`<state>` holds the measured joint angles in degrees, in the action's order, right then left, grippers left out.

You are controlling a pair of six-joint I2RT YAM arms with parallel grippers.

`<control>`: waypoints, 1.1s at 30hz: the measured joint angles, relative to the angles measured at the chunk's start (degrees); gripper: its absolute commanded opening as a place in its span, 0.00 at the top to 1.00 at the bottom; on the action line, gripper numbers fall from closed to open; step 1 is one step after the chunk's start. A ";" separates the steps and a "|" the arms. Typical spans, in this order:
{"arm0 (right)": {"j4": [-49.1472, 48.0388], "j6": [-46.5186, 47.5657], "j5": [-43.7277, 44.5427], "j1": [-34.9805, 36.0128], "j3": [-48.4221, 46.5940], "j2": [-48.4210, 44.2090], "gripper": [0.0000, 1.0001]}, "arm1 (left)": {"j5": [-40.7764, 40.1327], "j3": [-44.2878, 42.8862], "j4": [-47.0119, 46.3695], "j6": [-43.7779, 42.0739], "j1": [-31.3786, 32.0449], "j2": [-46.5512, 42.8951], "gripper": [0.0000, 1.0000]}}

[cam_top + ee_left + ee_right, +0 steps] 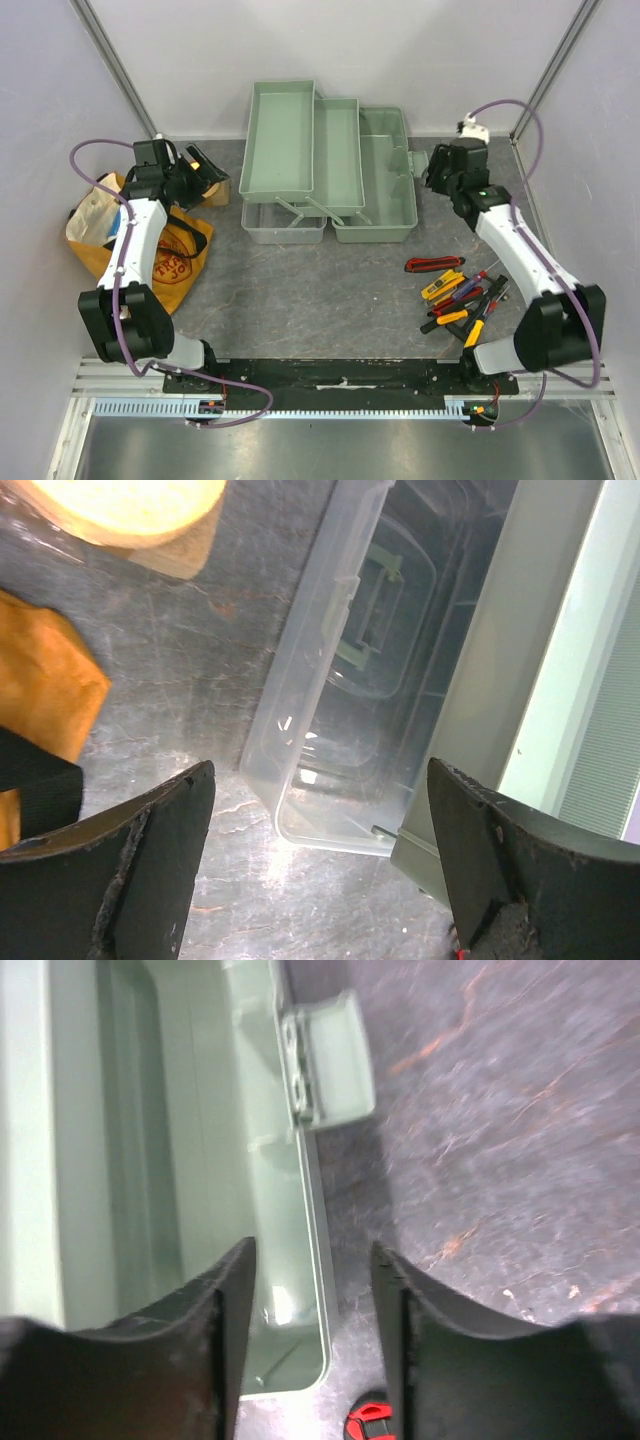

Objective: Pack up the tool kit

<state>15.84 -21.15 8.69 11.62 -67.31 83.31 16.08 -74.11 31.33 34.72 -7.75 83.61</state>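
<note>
step: toolbox (385, 185) open, tools (445, 287) wait on table (330, 290) | left gripper (320, 770) and right gripper (312, 1250) apart, empty | next: pick up a tool

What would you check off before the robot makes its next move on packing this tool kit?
1. The toolbox is open, with its trays spread: ok.
2. The left hand is open and holds nothing: ok.
3. The right hand is open and holds nothing, near the toolbox's right edge: ok.
4. The bottom compartment is free for tools: ok.
5. Tools are inside the toolbox: not ok; they lie heaped on the table, right of centre.
6. Which tool lies topmost in the heap: cannot tell.
</note>
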 measured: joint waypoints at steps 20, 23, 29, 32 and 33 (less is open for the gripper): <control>30.14 -22.43 17.11 -8.02 13.55 -16.00 0.41 | -1.97 -1.27 2.08 0.57 0.00 -3.91 0.24; 31.69 -24.70 16.13 -8.46 17.79 -15.80 0.45 | -1.77 -1.27 2.05 0.57 0.00 -3.91 0.25; 30.82 -26.34 15.54 -9.55 20.24 -13.49 0.53 | 0.28 -1.27 1.99 0.57 0.00 -3.82 0.25; 29.38 -26.47 15.26 -10.03 21.94 -11.89 0.57 | 1.60 -1.27 1.90 0.57 0.00 -3.61 0.25; 28.98 -26.47 15.15 -10.08 22.34 -11.32 0.58 | 2.05 -1.27 1.88 0.57 0.00 -3.52 0.25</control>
<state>44.82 -47.62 23.83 1.54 -44.97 71.99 18.13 -75.37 33.21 35.29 -7.75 80.09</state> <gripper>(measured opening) 0.454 0.753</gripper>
